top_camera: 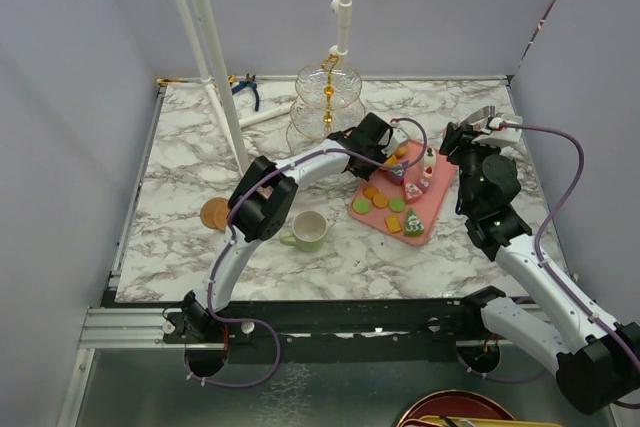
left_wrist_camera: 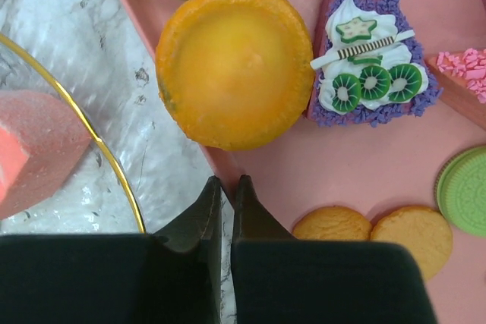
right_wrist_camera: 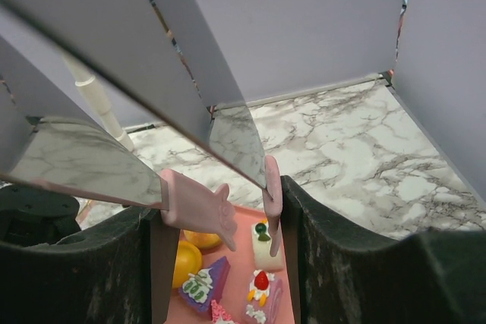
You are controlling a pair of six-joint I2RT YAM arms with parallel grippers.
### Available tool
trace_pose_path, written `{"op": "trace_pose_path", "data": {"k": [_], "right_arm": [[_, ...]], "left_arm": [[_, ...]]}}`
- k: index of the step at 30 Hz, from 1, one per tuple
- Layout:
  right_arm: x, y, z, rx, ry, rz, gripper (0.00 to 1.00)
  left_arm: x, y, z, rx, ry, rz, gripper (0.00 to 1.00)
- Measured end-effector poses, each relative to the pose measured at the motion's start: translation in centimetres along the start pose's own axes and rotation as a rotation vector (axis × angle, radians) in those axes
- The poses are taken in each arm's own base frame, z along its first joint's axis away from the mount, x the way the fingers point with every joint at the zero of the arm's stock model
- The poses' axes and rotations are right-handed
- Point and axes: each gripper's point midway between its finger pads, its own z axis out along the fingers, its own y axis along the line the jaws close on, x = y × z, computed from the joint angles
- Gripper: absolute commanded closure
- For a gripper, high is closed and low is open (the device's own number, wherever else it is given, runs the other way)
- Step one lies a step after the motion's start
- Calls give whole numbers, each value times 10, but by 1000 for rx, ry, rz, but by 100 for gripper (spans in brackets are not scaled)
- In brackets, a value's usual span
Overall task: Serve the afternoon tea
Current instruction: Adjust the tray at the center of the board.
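While the left arm reaches across the marble table (top_camera: 180,247), the scene shows the cake-transfer step of serving, with sweets going from tray to stand.

- **Glass three-tier stand (top_camera: 328,97):** it stands at the far middle of the table. The gold rim (left_wrist_camera: 83,123) of its bottom tier lies just beside the tray's left edge, and a pink wedge (left_wrist_camera: 30,149) appears to rest inside that rim.
- **Pink tray (left_wrist_camera: 304,172):** it lies right of centre and holds most of the cakes.
- **Right gripper (right_wrist_camera: 222,221):** it hovers over the tray's far right corner. Its fingers are clamped on metal tongs (right_wrist_camera: 235,138) whose pink hand-shaped tips (right_wrist_camera: 199,209) stand apart.
- **Pale-green mug (top_camera: 308,231) and brown coaster (top_camera: 215,213):** both sit near the front left and are not touching.
- **Left gripper (left_wrist_camera: 227,184):** its fingers are all but closed on the tray's thin rim. It grips the tray's left edge, just short of the round orange tart (left_wrist_camera: 228,66).
- **Purple kiwi-topped slice (left_wrist_camera: 372,51):** it lies just beside the tart, on its right.
- **Orange macarons (left_wrist_camera: 332,224) and a green macaron (left_wrist_camera: 463,191):** they lie nearer the camera.

The next move probably calls for shifting the tray by its rim, then letting go. Room is tight, with the gold rim on one side and the kiwi slice on the other. A white pole (top_camera: 214,57) stands left of the stand.
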Motion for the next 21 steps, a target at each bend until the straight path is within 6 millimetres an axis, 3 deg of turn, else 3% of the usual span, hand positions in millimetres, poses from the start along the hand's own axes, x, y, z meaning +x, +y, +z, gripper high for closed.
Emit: {"op": "trace_pose_path", "data": {"k": [11, 21], "right_arm": [[7, -3, 0, 17, 12, 0, 48], [17, -14, -2, 73, 27, 9, 48]], "left_arm": [[-7, -28, 1, 85, -50, 298, 100], [-31, -19, 15, 76, -58, 517, 100]]}}
